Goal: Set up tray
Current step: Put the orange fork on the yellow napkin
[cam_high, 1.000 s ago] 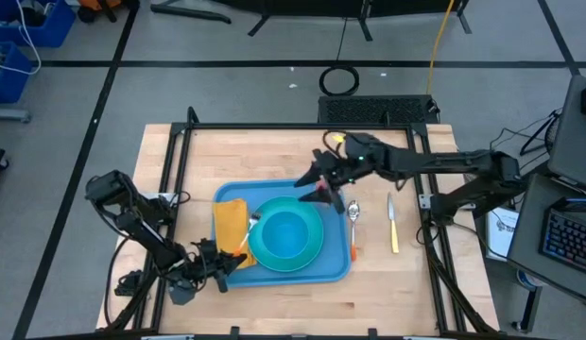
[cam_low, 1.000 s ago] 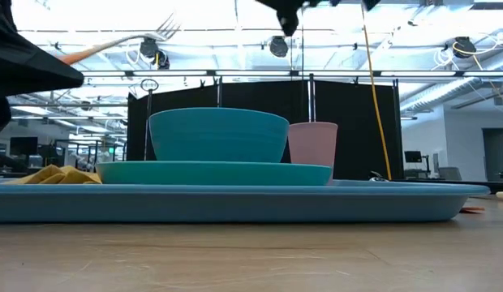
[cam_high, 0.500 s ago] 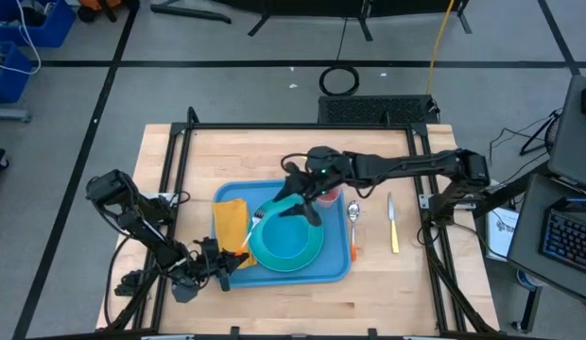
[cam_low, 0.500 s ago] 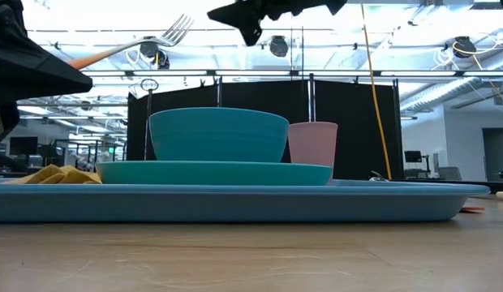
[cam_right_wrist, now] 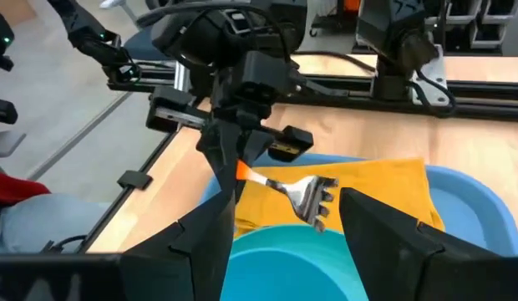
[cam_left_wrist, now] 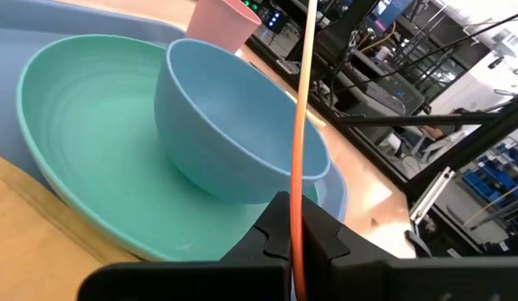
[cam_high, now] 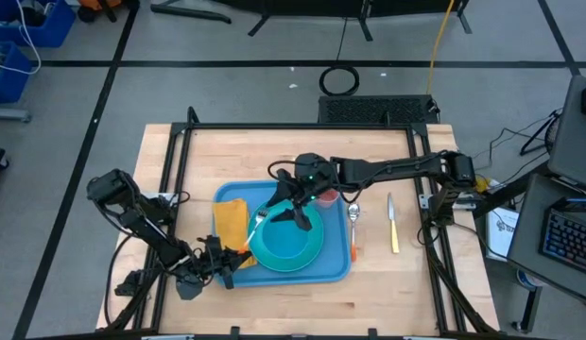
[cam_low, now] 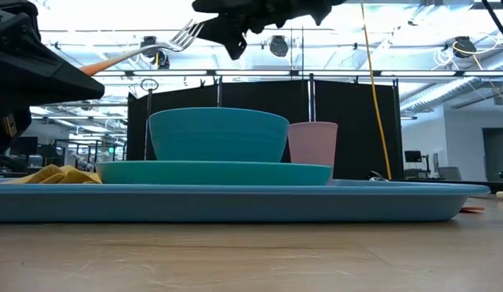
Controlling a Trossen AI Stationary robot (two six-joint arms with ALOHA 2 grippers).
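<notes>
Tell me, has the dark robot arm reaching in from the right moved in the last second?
Yes. The open right gripper has swung leftward from beside the pink plastic cup to over the round teal plate, toward the fork.

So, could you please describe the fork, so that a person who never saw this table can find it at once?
Start at the big light-blue tray in the middle of the wooden table. At its left end the left gripper, shut, holds the fork up in the air, over the yellow napkin. Unlike the spoon and knife lying flat right of the tray, it has prongs.
</notes>
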